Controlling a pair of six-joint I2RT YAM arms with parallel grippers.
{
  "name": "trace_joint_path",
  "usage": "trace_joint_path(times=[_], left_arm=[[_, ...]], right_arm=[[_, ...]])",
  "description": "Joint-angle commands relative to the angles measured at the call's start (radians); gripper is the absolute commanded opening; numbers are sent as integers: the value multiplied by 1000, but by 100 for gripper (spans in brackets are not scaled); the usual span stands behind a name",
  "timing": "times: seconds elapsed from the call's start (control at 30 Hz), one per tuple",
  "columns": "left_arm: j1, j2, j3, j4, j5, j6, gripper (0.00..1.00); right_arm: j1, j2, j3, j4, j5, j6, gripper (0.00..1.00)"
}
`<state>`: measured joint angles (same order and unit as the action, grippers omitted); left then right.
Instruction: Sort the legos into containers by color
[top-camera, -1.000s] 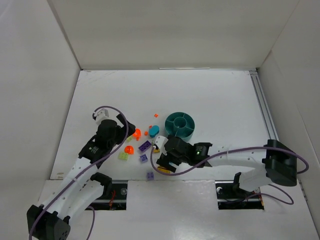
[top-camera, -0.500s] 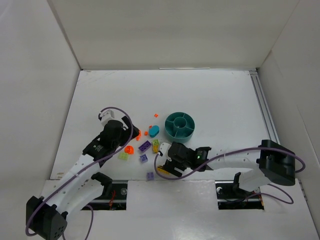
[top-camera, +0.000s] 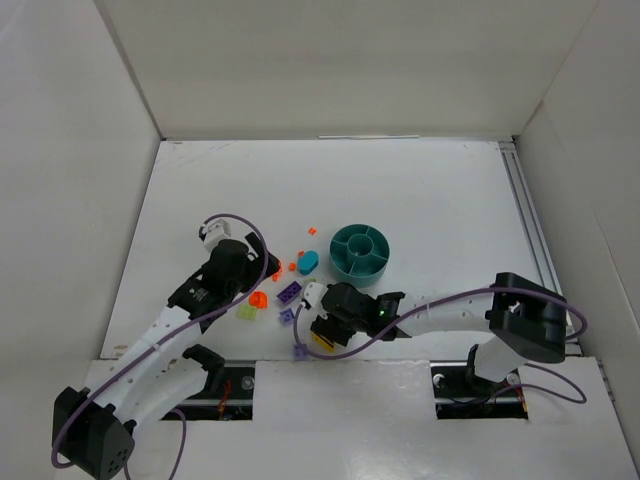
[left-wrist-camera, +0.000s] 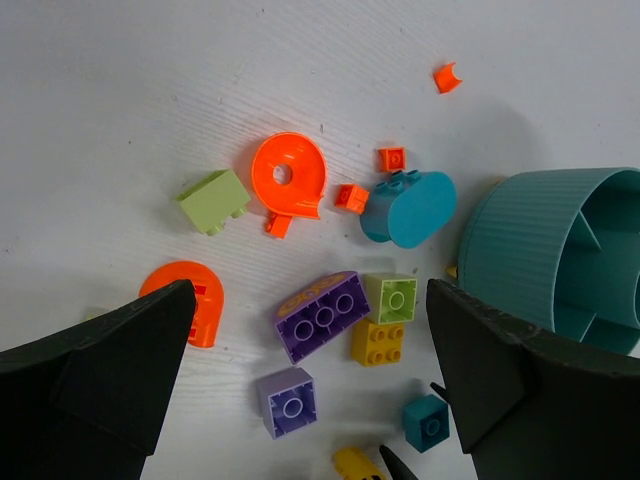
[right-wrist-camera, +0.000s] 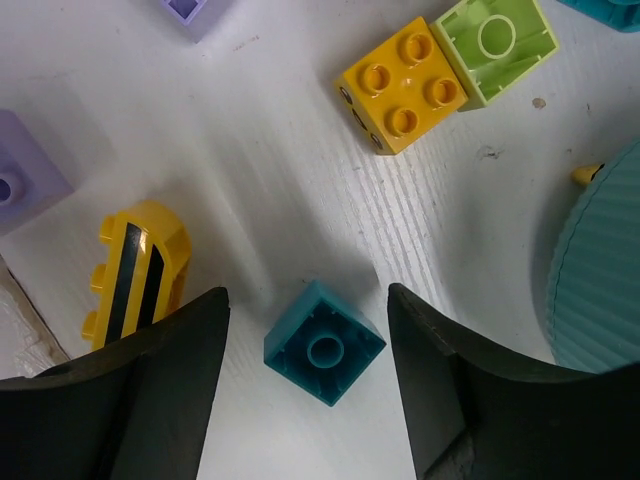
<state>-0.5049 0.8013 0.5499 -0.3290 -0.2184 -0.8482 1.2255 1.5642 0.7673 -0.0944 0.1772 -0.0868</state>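
Right end effector (right-wrist-camera: 310, 320) is closing astride a teal brick (right-wrist-camera: 325, 355) on the desk (top-camera: 430, 190), fingers clear of it. Left end effector (left-wrist-camera: 308, 300) is hovering spread wide over scattered bricks (left-wrist-camera: 385, 342). Beyond, the teal dish (left-wrist-camera: 520, 250) is standing just beside them.

Bench: my white bench (top-camera: 420, 190) was matte and faintly grained.
Walls: plain white panels (top-camera: 330, 60) boxed my workspace on three sides.
Rail: a metal rail (top-camera: 530, 230) ran along the bench's right edge.
Light: even, with soft shadows.

White table (top-camera: 420, 190): legos (left-wrist-camera: 322, 313) scattered near front edge, teal dish (left-wrist-camera: 510, 250) just beside them.
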Motion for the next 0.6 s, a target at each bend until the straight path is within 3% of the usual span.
trace_joint_path(times=[0.0, 0.23, 0.57], left_arm=[[-6, -5, 35, 21, -16, 1, 100], [-6, -5, 35, 21, -7, 1, 100], [-6, 4, 44, 30, 11, 11, 100]], right_arm=[[8, 25, 4, -11, -1, -7, 69], [8, 5, -40, -42, 10, 76, 78], [8, -13, -77, -116, 45, 165, 65]])
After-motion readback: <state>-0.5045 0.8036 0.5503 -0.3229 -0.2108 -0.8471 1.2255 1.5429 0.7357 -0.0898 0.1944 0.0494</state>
